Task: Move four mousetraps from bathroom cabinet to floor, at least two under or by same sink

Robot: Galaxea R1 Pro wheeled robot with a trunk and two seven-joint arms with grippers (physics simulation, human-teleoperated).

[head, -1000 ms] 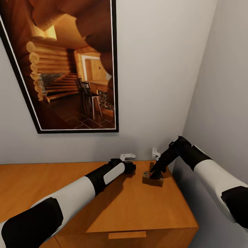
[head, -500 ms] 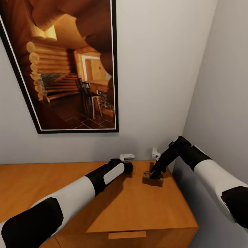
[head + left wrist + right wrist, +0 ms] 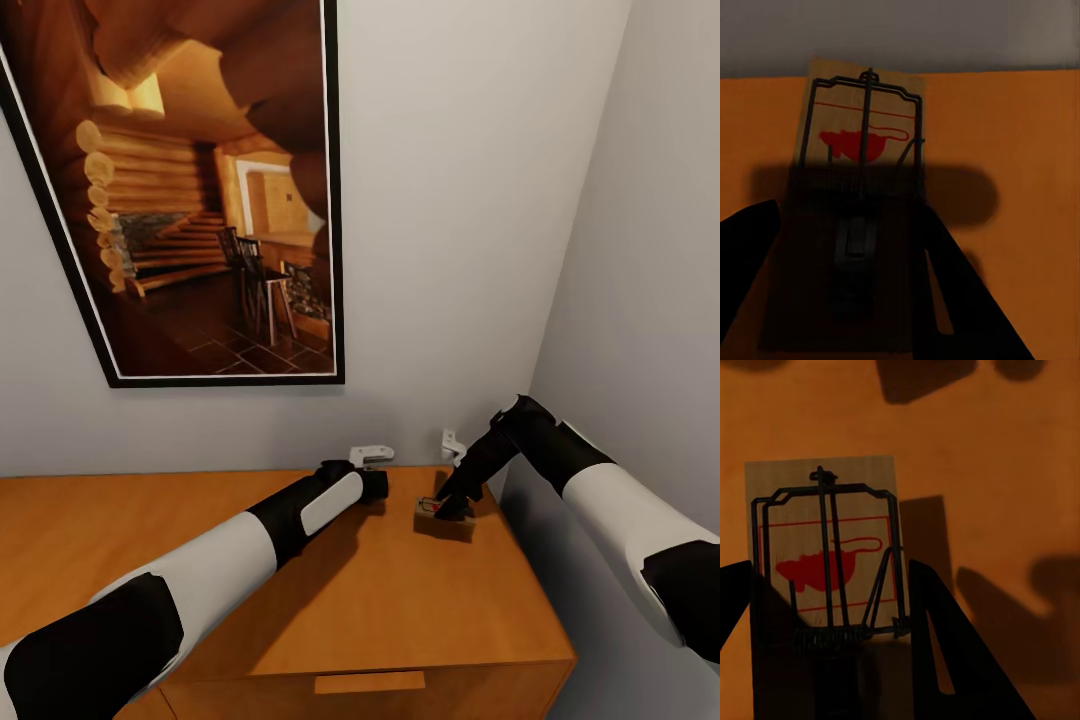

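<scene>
Right gripper [image 3: 452, 508]: fingers straddle a mousetrap [image 3: 432, 512] and are clamped on it, right of centre in the head view, raised just above the cabinet [image 3: 420, 600] top. Left gripper [image 3: 847, 300]: fingers flank a second mousetrap [image 3: 860, 150]; grasp state cannot be determined. A framed picture [image 3: 200, 190] hangs upper left.

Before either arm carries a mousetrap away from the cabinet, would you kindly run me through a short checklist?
1. Right gripper at the mousetrap just above the cabinet: ok.
2. Right fingers straddle that trap: ok.
3. Right jaws closed on it: ok.
4. Left gripper faces another trap, its fingers either side: ok.
5. Left jaws closed on it: cannot tell.
6. All four traps located: not ok, two seen.
</scene>
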